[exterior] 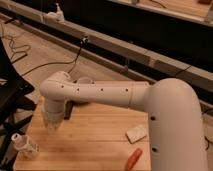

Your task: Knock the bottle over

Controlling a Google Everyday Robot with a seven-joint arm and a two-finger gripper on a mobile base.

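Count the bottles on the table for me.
1. The bottle sits at the table's near-left corner; the gripper hangs just right of and above it. The arm may hide others.

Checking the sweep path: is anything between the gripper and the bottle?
Nothing visible. The gripper hangs right of and behind the bottle at the front-left corner of the table; only bare wood lies between.
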